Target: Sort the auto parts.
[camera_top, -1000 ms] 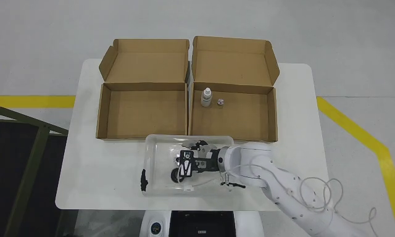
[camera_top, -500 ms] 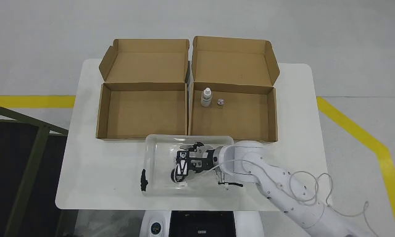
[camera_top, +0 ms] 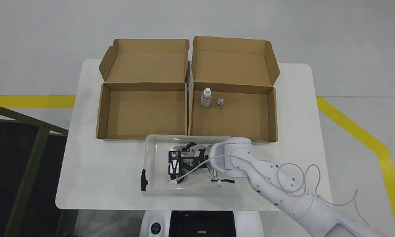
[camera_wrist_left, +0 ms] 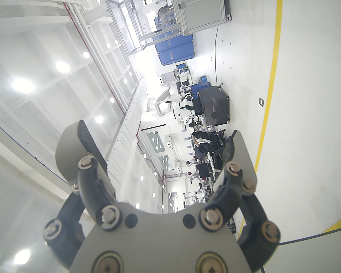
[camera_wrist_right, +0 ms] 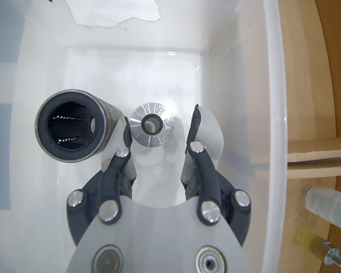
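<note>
A clear plastic bin (camera_top: 151,152) stands at the table's front edge, and my right gripper (camera_top: 174,165) is down inside it. In the right wrist view the right gripper (camera_wrist_right: 160,120) is open, its fingers on either side of a small silver bushing (camera_wrist_right: 152,128) that stands on the bin floor. One fingertip (camera_wrist_right: 127,134) nearly touches the bushing. A steel linear bearing (camera_wrist_right: 71,126) with a black bore lies just outside that finger. My left gripper (camera_wrist_left: 159,137) is open with nothing in it and points up into the room.
Two open cardboard boxes sit behind the bin: the left box (camera_top: 143,113) is bare, the right box (camera_top: 247,116) holds a white bottle (camera_top: 207,97) and a small metal part (camera_top: 220,102). A black scrap (camera_top: 143,180) lies at the bin's left end. The bin wall (camera_wrist_right: 272,86) is close beside the gripper.
My right arm has pushed farther left inside the bin, carrying the open gripper toward the bin's left half. Nothing has been picked up.
</note>
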Robot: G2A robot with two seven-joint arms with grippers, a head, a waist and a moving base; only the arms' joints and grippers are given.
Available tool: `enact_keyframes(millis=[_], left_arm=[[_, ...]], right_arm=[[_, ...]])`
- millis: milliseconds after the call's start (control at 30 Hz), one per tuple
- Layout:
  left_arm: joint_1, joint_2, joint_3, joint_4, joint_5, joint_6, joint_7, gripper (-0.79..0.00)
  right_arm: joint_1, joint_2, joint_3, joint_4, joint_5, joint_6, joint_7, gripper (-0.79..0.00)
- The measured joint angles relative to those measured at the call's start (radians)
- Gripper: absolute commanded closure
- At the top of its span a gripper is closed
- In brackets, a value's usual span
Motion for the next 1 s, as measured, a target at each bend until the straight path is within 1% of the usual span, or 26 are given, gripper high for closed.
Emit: enact_keyframes(millis=[200,367,467,500,533,567,733,1000], left_arm=[[0.0,0.0,0.0,0.0,0.0,0.0,0.0,-0.785],[0.0,0.0,0.0,0.0,0.0,0.0,0.0,-0.785],[0.0,0.0,0.0,0.0,0.0,0.0,0.0,-0.785],[0.0,0.0,0.0,0.0,0.0,0.0,0.0,-0.785],[0.0,0.0,0.0,0.0,0.0,0.0,0.0,-0.785],[0.0,0.0,0.0,0.0,0.0,0.0,0.0,-0.785],[0.0,0.0,0.0,0.0,0.0,0.0,0.0,-0.785],[0.0,0.0,0.0,0.0,0.0,0.0,0.0,-0.785]], right_arm=[[0.015,-0.014,-0.018,0.026,0.006,0.0,0.006,-0.36],[0.024,-0.023,-0.028,0.042,0.013,-0.003,0.024,-0.32],[0.025,-0.027,-0.029,0.044,0.022,-0.003,0.029,-0.175],[0.025,-0.028,-0.028,0.045,0.023,-0.004,0.03,-0.145],[0.024,-0.028,-0.027,0.046,0.026,-0.005,0.029,-0.062],[0.023,-0.028,-0.025,0.047,0.028,-0.007,0.027,0.0],[0.014,-0.026,-0.009,0.026,0.04,-0.019,0.016,0.0],[-0.007,-0.013,0.042,-0.056,0.043,-0.037,-0.008,0.0]])
